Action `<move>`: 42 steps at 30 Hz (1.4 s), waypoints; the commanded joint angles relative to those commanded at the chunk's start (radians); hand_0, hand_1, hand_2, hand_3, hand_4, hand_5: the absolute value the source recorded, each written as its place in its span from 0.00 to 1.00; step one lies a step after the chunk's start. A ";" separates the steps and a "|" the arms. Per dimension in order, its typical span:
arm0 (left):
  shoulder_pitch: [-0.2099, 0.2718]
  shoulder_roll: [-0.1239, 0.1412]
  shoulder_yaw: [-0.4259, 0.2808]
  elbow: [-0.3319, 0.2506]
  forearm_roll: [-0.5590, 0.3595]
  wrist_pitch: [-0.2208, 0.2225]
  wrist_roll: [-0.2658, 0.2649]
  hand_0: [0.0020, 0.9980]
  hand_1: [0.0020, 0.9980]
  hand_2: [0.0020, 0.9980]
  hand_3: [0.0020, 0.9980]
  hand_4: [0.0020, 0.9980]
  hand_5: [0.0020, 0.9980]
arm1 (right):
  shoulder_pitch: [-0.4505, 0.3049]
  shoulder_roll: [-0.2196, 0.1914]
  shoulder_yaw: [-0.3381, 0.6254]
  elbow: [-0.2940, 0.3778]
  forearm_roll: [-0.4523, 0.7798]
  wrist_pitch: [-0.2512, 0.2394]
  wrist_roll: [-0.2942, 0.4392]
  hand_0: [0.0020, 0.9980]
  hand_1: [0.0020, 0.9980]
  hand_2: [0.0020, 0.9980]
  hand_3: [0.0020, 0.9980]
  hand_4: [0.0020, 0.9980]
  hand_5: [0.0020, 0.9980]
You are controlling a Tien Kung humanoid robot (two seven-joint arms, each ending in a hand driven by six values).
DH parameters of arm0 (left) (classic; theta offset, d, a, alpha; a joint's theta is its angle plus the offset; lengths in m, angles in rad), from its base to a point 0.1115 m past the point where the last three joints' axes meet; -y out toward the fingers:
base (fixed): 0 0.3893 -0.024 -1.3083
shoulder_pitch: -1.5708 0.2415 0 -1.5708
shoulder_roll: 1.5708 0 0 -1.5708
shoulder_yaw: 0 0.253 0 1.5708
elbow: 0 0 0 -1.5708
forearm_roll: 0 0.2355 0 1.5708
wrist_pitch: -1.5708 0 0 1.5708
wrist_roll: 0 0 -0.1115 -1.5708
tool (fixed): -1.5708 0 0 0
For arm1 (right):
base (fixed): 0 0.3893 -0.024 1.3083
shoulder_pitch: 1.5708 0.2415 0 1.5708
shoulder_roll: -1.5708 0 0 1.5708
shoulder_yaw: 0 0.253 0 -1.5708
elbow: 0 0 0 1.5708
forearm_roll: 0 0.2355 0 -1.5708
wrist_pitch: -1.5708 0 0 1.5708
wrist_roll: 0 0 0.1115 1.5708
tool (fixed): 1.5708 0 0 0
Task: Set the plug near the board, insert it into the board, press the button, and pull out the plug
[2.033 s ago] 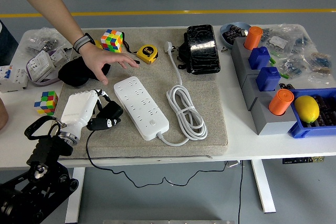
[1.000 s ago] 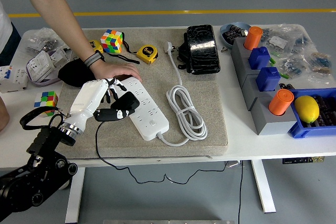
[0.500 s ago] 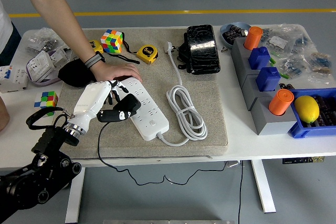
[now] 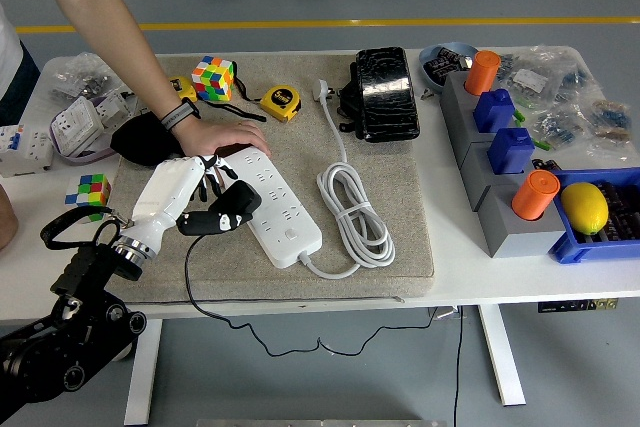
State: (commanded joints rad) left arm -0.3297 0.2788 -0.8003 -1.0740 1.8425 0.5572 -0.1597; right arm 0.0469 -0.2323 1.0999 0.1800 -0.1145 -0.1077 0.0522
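While the black plug (image 4: 228, 209) is held in the curled fingers (image 4: 205, 184) of the left hand (image 4: 172, 197), it is poised just over the left edge of the white power strip (image 4: 268, 204), which lies at an angle on the grey mat (image 4: 400, 237). The step in hand is judged to be the insertion: the plug has been brought to the strip but is not seen seated in any socket. The far end of the strip is steadied by a person's hand (image 4: 225, 137) laid flat on it. For the next move, the prongs, which cannot be made out here, would need to be lined up with a socket and pressed down squarely; the button near the strip's near end would be pressed after that. The plug's black cord (image 4: 186, 282) is trailed off the near edge of the table (image 4: 480, 272). The right hand is not seen. At the far right, a blue bin (image 4: 570, 252) is seen to hold a lemon (image 4: 584, 207) beside some dark items too small to identify. To its left, grey holders (image 4: 500, 217) carry orange and blue pieces, and a blue dish (image 4: 432, 55) at the far side holds something dark.
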 joint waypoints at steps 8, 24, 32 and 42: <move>-0.001 -0.002 0.002 -0.003 -0.010 -0.004 -0.013 0.18 0.26 0.34 0.52 0.84 0.01 | -0.001 0.000 0.001 0.000 0.000 0.000 0.000 0.49 0.59 0.54 0.51 0.84 0.36; -0.001 -0.002 -0.001 0.006 0.006 -0.029 0.018 0.20 0.40 0.42 0.53 0.83 0.02 | 0.000 0.002 0.008 0.000 -0.004 0.000 0.000 0.50 0.59 0.54 0.51 0.84 0.36; 0.000 -0.001 -0.004 0.003 0.023 -0.032 0.021 0.19 0.36 0.39 0.52 0.81 0.01 | -0.001 0.003 0.008 0.000 -0.005 0.000 0.001 0.50 0.59 0.54 0.51 0.84 0.36; -0.001 0.013 -0.026 -0.002 0.033 -0.048 0.003 0.20 0.34 0.38 0.52 0.80 0.02 | -0.001 0.004 0.015 0.000 -0.009 0.001 0.001 0.50 0.59 0.54 0.51 0.84 0.36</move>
State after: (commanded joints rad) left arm -0.3308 0.2918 -0.8261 -1.0757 1.8750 0.5095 -0.1562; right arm 0.0457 -0.2285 1.1149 0.1800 -0.1233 -0.1068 0.0532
